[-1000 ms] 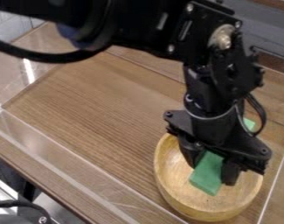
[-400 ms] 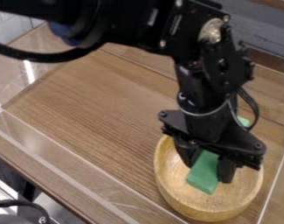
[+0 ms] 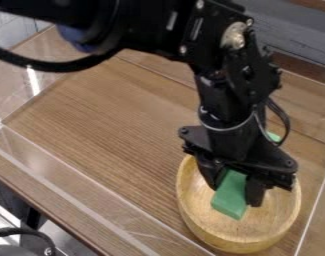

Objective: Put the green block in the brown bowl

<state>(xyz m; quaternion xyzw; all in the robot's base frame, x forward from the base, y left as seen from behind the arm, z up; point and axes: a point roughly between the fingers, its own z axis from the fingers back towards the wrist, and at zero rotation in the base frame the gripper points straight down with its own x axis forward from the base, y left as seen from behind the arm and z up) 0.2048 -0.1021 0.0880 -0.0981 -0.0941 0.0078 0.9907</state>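
Right now the black robot arm reaches down from the upper left of the view, and its gripper points steeply downward over the brown bowl. The jaws are clenched on the green block, which sits between them with its lower end sticking out below the fingertips. That block hangs tilted, its bottom end low inside the bowl's rim; whether it touches the bowl's floor cannot be told from this angle. The bowl is round, light-coloured wood with a thick rim, and it rests on the tabletop near the lower right of the view. Most of its far rim is hidden by the gripper, but the near, left and right rims and much of the inside show. The tabletop is brown wood grain running diagonally, with a pale glossy strip along its near edge. A small patch of green also shows behind the gripper on the right side.
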